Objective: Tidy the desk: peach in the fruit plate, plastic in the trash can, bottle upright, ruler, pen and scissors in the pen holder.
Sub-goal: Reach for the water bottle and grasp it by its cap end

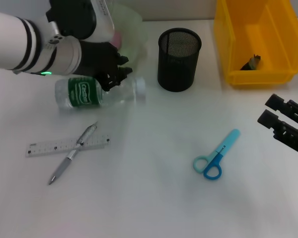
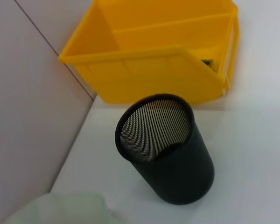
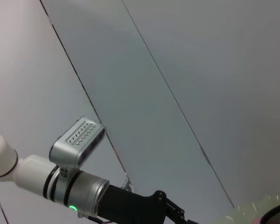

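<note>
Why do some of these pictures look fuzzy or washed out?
Head view: the bottle looks smeared at its clear end, beside the left claw; shadows are soft. Left wrist view: the pale green thing nearest the lens is out of focus, the pen holder sharp. Right wrist view: mostly plain wall.

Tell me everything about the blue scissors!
The scissors are small, with light blue and darker blue plastic handles that form two finger loops. A pale blue cover hides the blades. They are shut and lie flat on the white desk, tip pointing toward the yellow bin. Nothing touches them.
</note>
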You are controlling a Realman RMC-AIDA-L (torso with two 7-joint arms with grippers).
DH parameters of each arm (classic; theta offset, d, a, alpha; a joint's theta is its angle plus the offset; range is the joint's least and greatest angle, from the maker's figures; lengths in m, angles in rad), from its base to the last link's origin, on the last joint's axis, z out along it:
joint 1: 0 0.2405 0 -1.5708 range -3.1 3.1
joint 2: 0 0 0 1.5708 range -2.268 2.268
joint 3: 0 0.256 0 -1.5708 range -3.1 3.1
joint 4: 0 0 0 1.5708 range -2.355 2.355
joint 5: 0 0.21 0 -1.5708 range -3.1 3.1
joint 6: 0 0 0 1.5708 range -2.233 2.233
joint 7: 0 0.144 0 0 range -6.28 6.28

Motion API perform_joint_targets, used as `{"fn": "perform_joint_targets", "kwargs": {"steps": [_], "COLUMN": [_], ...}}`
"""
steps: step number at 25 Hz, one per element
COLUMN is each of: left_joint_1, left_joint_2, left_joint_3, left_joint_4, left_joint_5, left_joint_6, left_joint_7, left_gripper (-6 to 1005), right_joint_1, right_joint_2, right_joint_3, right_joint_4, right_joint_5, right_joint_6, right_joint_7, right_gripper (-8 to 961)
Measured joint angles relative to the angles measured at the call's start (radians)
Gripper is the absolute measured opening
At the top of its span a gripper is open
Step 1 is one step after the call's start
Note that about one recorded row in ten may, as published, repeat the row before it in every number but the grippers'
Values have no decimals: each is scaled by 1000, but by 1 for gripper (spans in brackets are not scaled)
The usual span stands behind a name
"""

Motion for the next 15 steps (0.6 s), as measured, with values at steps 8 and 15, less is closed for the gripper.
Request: {"fn": "perform_joint_targets", "kwargs": {"steps": [8,15], "left_joint_1": [18,-56], "left_joint_2": [0,-1], "left_joint_3": [11,24], "left_joint_4": [9,-104], "left_joint_5": [-4,2], "left_joint_6": [-7,-31], "left_joint_7": [-5,-12], "left_gripper": [170,122], "right_joint_1": [13,12], "right_joint_2": [0,0], "right_joint_3": [-8,-9], "right_joint_4": [1,2], "right_joint_5": [-10,-13], "right_joint_6": [0,1], "right_joint_7": [-1,0], "right_gripper": [693,692]}}
